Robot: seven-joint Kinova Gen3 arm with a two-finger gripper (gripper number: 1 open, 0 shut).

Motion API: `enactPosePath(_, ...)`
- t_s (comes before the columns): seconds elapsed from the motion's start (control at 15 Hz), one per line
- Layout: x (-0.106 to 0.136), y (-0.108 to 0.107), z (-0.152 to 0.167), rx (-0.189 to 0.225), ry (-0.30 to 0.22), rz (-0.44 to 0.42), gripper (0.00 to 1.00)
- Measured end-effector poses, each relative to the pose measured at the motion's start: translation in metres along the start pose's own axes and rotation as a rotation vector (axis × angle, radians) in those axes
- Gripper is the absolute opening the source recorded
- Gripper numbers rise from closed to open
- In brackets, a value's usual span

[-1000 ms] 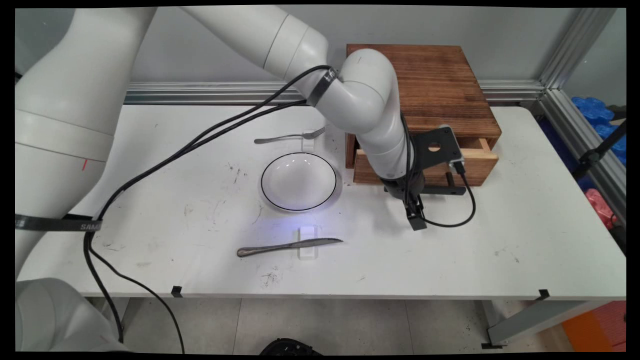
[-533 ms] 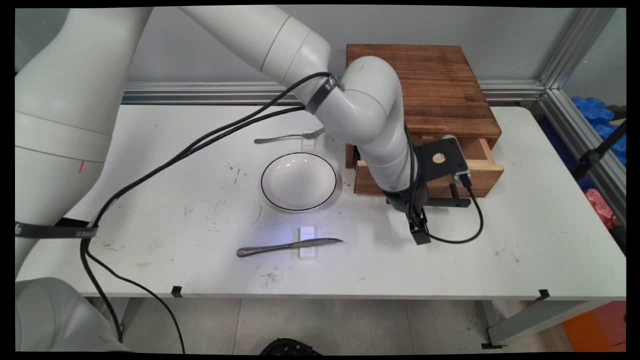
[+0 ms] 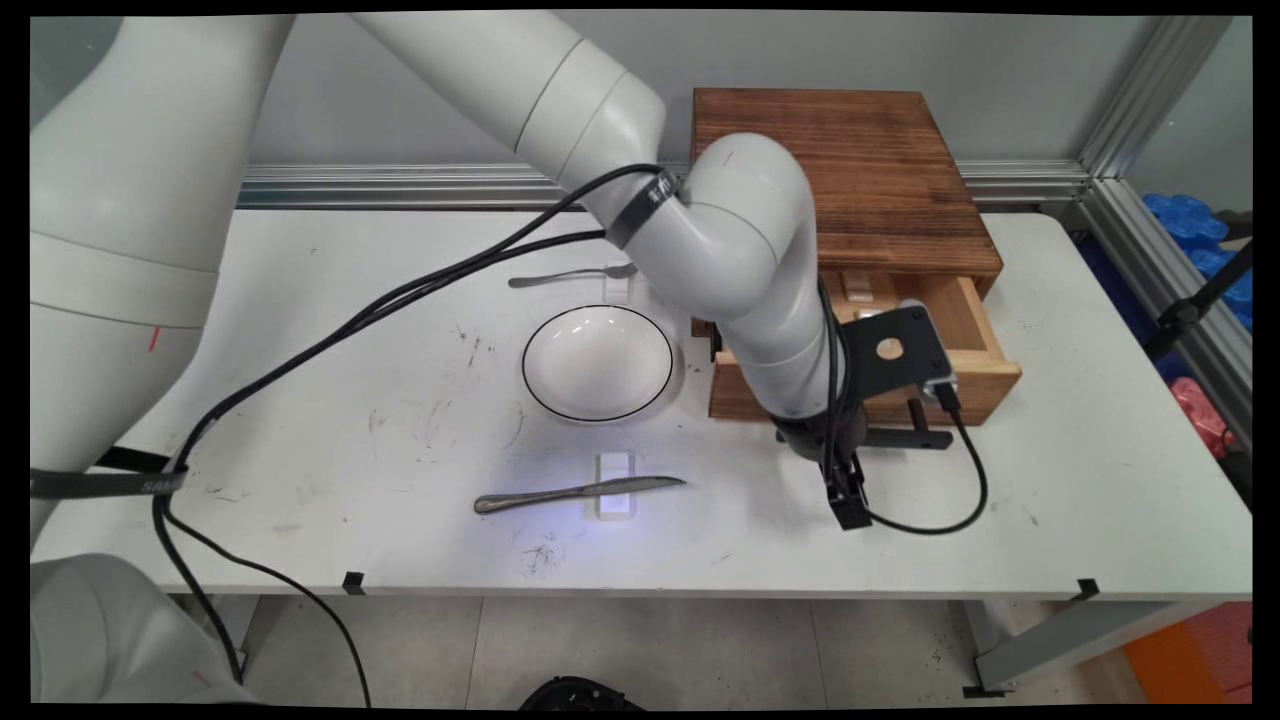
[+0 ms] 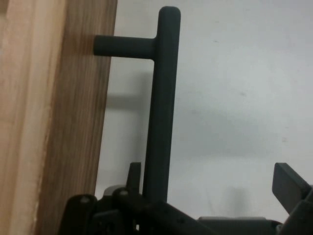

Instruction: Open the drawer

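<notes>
A dark wooden box [image 3: 850, 170] stands at the table's back right, and its light-wood drawer [image 3: 965, 365] is pulled partway out. The drawer's black bar handle [image 3: 905, 437] [image 4: 161, 122] runs upright in the hand view, beside the wooden drawer front [image 4: 58, 122]. My gripper [image 3: 835, 440] [image 4: 210, 178] is at this handle and open. One finger [image 4: 133, 174] sits behind the bar, between it and the drawer front. The other finger [image 4: 289, 186] stands well away over bare table. In the main view my wrist hides the finger behind the bar.
A white bowl with a black rim [image 3: 597, 362] sits left of the drawer. A knife [image 3: 580, 491] lies on a small clear rest near the front, and a fork [image 3: 565, 276] lies behind the bowl. Black cables [image 3: 930, 520] loop beside the wrist. Small pale items [image 3: 860, 288] lie inside the drawer.
My hand has moved toward the table's near side with the handle, and the drawer has slid further out of the box. Bowl, knife and fork have stayed put.
</notes>
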Motion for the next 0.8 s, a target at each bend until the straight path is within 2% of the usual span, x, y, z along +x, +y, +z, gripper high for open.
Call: enactPosePath(0.8,-0.003,0.044,-0.005,-0.047,-0.008,-0.015,1.0)
